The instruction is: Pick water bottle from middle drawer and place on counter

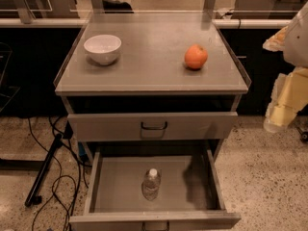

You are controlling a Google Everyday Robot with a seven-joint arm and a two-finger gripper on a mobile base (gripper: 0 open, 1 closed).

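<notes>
- 1 view only, set high in front of the cabinet (106, 126), facing forward and down onto the counter (154, 76) and the open middle drawer (115, 186).
- Close range: the cabinet fills the frame; benches (29, 22) cross the top edge.
- The gripper (278, 117) hangs at the right edge, beside the cabinet.

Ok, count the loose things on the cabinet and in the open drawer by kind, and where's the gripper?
Bowl: 1, white bowl on the counter
Fruit: 1, orange fruit on the counter
Bottle: 1, water bottle in the open middle drawer
Total: 3
The gripper is at the picture's right edge, right of the counter, touching none of them.
</notes>
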